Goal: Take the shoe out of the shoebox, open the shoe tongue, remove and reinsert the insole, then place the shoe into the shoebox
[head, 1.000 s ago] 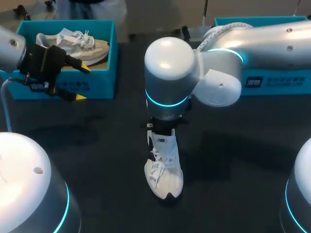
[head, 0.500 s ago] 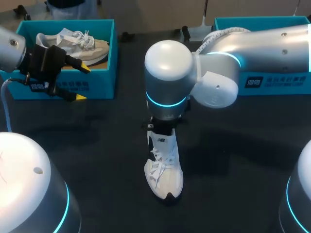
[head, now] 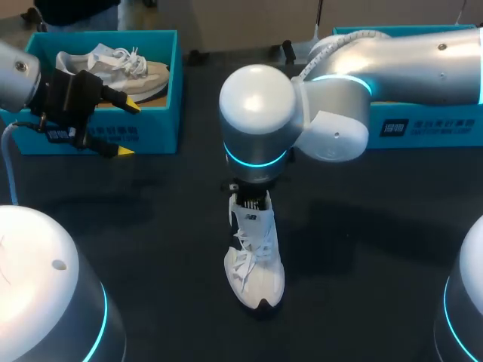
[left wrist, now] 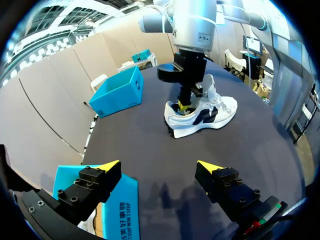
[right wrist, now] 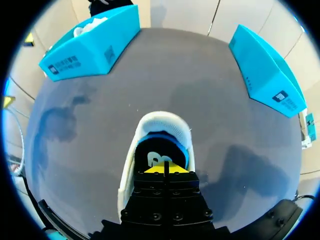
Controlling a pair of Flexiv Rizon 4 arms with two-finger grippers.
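1. Shoe (head: 255, 264): white, standing on its sole in the middle of the dark table (head: 151, 226), well apart from both boxes. Its toe points at the near edge and its heel sits under the right wrist.
2. Laces (head: 243, 256) lie loose across the top of the shoe.
3. The right arm comes in from the right and bends down over the shoe's heel.
4. The right gripper (right wrist: 165, 167) points straight down into the shoe's opening. Its two yellow tips are pressed together with only a thin seam between them.
5. The tips sit at the heel end of the blue insole (right wrist: 167, 145), which lies inside the shoe. I cannot tell whether they pinch its edge.
6. The left gripper (head: 128, 130) hangs at the front wall of the left box (head: 162, 90), its fingers spread wide with nothing between them.
7. In the left wrist view this gripper (left wrist: 159, 167) has the box's corner under it. The shoe (left wrist: 200, 117) and the right arm are well ahead of it.
8. The left box holds a second shoe (head: 113, 68), pale with white laces, lying on its side.
9. The right box (head: 423, 128) stands at the far right, largely hidden under the right arm.
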